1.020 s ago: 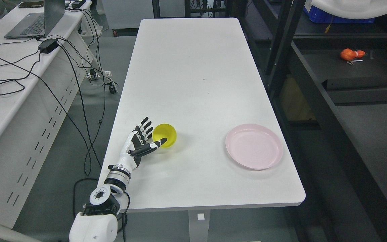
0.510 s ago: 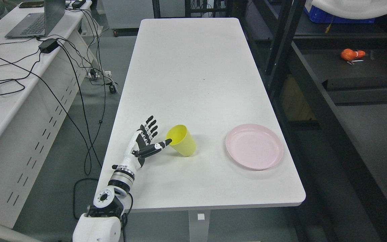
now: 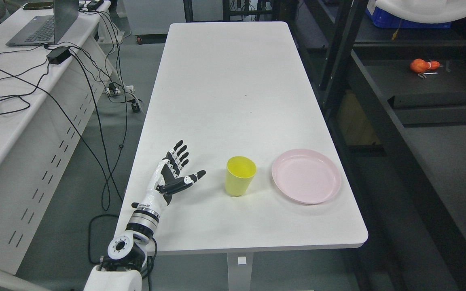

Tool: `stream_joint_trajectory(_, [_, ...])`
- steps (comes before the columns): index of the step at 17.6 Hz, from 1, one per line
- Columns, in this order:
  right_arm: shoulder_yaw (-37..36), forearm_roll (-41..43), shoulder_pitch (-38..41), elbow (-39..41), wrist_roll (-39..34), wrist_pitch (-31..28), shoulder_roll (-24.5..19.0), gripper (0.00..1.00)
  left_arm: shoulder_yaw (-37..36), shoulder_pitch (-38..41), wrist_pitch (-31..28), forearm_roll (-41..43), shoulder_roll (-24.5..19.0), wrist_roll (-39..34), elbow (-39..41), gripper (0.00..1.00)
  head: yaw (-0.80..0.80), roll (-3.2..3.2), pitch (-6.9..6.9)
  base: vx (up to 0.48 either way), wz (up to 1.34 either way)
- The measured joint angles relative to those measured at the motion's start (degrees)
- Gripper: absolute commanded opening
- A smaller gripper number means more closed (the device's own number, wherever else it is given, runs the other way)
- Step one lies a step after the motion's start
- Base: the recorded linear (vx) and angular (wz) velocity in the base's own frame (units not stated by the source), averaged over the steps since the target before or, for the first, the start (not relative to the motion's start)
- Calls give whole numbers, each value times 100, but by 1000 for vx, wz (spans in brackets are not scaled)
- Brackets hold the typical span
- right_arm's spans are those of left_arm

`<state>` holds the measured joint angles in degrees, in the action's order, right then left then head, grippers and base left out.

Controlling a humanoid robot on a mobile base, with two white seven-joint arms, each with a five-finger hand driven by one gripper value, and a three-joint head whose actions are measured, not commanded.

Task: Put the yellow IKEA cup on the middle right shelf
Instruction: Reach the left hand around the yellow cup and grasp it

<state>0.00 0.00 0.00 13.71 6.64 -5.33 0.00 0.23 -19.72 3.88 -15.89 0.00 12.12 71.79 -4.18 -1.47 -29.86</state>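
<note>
Head view: yellow cup [image 3: 240,176] right of, apart from left hand [image 3: 171,173].

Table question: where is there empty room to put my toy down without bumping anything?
The whole far half of the table is bare, and so is the near strip in front of the yellow cup and pink plate. It is crowded only near the front: the left hand, cup and plate sit in a row, with a narrow gap between cup and plate.

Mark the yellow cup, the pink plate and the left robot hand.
yellow cup [image 3: 239,182], head view, outer wall
pink plate [image 3: 306,199], head view, near rim
left robot hand [image 3: 171,178], head view, palm
</note>
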Motion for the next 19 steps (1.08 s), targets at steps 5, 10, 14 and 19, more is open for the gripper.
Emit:
stream_joint_trajectory(5, [0, 0, 0, 0, 0, 0, 0, 99, 118, 4, -6, 15, 0, 101, 227, 99, 0, 0, 0, -6, 0])
stream_joint_trajectory(10, [0, 0, 0, 0, 0, 0, 0, 99, 108, -287, -38, 156, 0, 114, 126, 99, 0, 0, 0, -23, 0])
stream_joint_trajectory(14, [0, 0, 0, 0, 0, 0, 0, 99, 65, -745, -54, 278, 0, 115, -230, 99, 0, 0, 0, -44, -32])
stream_joint_trajectory(19, [0, 0, 1, 0, 0, 0, 0, 99, -93, -1279, -13, 434, 0, 111, -864, 99, 0, 0, 0, -41, -47])
